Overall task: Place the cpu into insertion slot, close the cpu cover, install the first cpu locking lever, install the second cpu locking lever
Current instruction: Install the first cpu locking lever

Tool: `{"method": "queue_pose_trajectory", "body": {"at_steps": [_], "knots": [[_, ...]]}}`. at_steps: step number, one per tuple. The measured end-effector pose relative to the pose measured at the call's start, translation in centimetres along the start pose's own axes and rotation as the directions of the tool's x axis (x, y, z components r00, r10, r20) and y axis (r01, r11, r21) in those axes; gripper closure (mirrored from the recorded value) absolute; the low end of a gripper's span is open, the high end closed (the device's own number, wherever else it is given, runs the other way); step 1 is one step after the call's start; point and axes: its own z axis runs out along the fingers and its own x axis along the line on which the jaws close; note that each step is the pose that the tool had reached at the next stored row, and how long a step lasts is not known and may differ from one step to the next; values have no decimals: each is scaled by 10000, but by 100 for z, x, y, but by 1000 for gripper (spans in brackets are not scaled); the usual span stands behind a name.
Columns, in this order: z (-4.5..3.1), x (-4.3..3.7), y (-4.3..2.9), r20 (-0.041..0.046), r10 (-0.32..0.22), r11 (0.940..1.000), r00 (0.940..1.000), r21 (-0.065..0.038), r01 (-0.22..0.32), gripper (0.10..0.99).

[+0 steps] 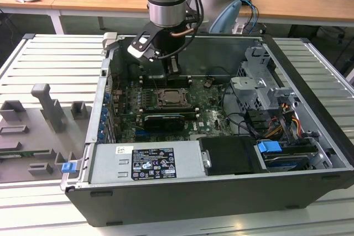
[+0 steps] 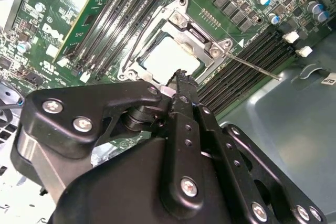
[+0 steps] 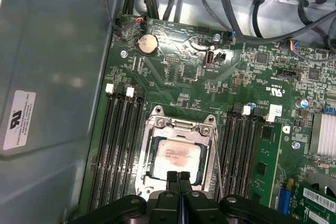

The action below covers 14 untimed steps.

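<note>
One closed gripper (image 3: 177,177), jaws pressed together, hovers at the near edge of the cover (image 3: 181,126). The cpu (image 3: 176,156) lies in the slot (image 3: 156,110), framed by that cover. Beyond, a lever (image 2: 254,65) juts loose; press it slowly, with your tip square on it.

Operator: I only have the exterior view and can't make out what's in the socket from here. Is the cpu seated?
Observer: Yes. In the first wrist view the cpu lies flat in the insertion slot, and its pale face shows through the cut-out of the cpu cover.
Operator: And the end effector, open or shut?
Observer: Shut. In the first wrist view the end effector has its two fingers pressed together, with the tips at the edge of the socket frame.
</note>
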Motion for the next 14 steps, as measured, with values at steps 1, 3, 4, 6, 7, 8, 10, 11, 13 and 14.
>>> {"method": "queue_pose_trajectory", "body": {"at_steps": [1,3,4,6,7,8,10,11,13,14], "knots": [[0,0,0,-6,-67,10000,10000,-1,67,980],[0,0,0,-21,-245,9997,9997,-2,245,980],[0,0,0,-25,-293,9996,9996,-2,293,980],[0,0,0,-37,-436,9990,9990,-3,436,980],[0,0,0,-41,-489,9988,9988,-3,489,980],[0,0,0,-65,-771,9970,9970,-7,771,980],[0,0,0,-106,-1253,9921,9921,-14,1253,980],[0,0,0,-110,-1304,9915,9914,-14,1304,980],[0,0,0,-123,-1451,9894,9893,-17,1451,980],[0,0,0,-127,-1502,9887,9886,-17,1502,980]]}}
